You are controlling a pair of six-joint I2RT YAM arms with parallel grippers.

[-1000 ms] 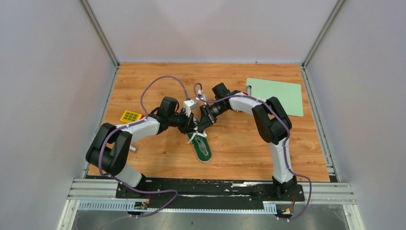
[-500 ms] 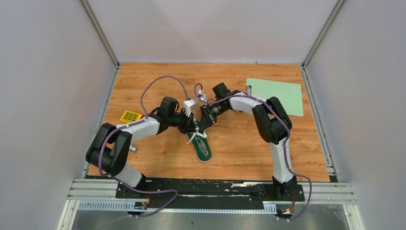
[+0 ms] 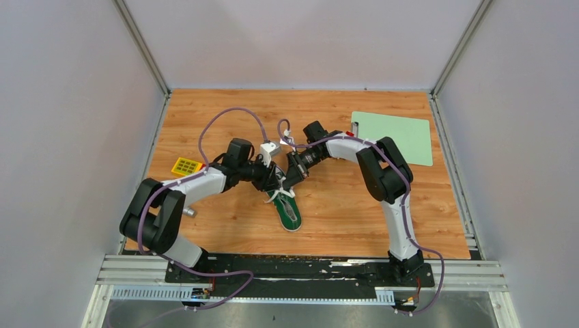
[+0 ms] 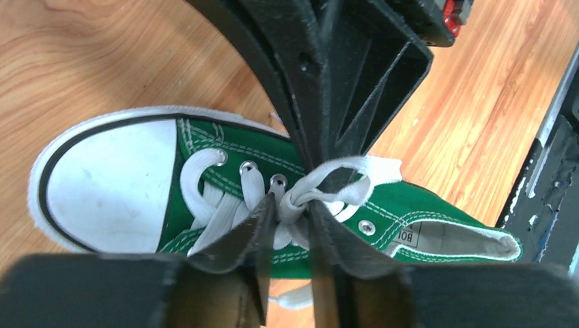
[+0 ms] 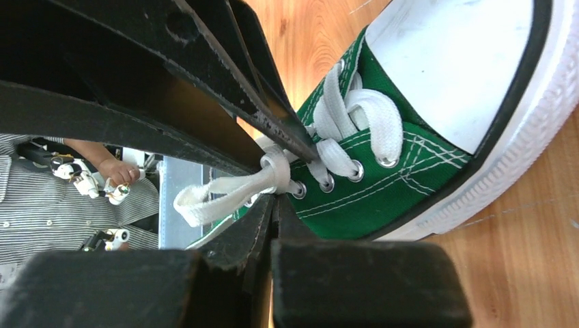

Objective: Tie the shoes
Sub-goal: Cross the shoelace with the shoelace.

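The shoe (image 3: 290,213) is a small green sneaker with a white toe cap (image 4: 109,184), lying mid-table with its toe away from the arm bases. Both grippers meet over its white laces (image 4: 218,205). My left gripper (image 4: 293,201) stands slightly open, and the lace knot (image 4: 304,198) sits between its fingertips. My right gripper (image 5: 276,198) is shut on the lace right at the knot. A lace loop (image 5: 218,195) sticks out beside its tips. In the left wrist view the right gripper (image 4: 319,164) comes down from above onto a loop (image 4: 348,188).
A yellow gridded block (image 3: 185,165) lies left of the left arm. A pale green mat (image 3: 394,137) covers the far right of the table. A small metal piece (image 3: 191,212) sits by the left elbow. A person in a striped shirt (image 5: 41,198) is beyond the table.
My left gripper has opened from shut, its fingers now apart around the knot. My right gripper has closed onto the lace. Both arms have shifted slightly.
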